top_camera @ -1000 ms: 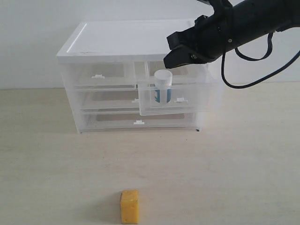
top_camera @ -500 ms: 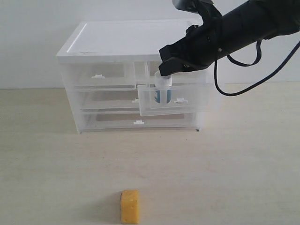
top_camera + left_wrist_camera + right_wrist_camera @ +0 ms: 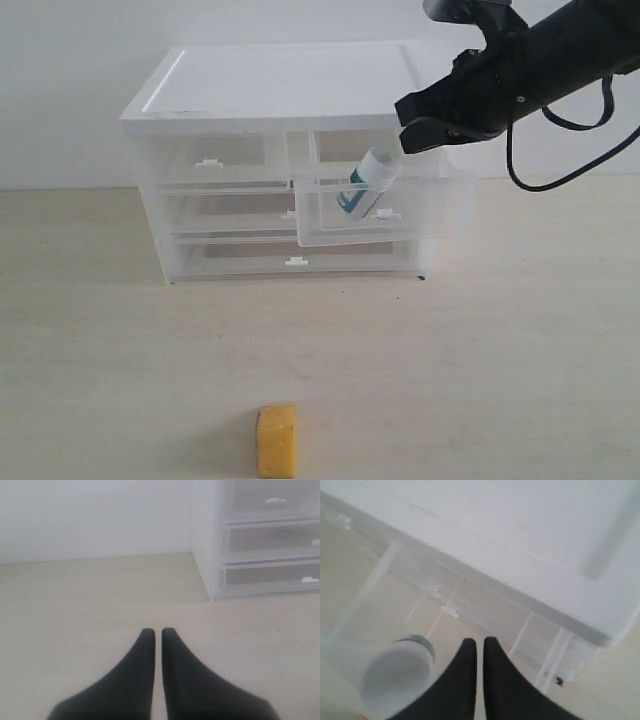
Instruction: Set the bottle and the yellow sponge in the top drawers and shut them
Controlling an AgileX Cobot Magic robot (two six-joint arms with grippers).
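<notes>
My left gripper [image 3: 156,636] is pinched closed, holding nothing. The yellow sponge [image 3: 277,440] sits at bottom centre, not yet stowed, and the left top drawer [image 3: 208,160] is closed. Right of centre, the bottle [image 3: 368,180] leans tilted inside the pulled-out right top drawer [image 3: 430,210]. Upper right, my right gripper [image 3: 410,138] is closed and empty, near the cap.

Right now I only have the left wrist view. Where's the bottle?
Observer: The bottle leans tilted inside the open top drawer.
Operator: Is the right gripper holding it?
Observer: No. The right gripper is shut on nothing, just above the cap.
Operator: And the sponge?
Observer: The sponge stands on the table, well in front of the drawers, with nothing touching it.
</notes>
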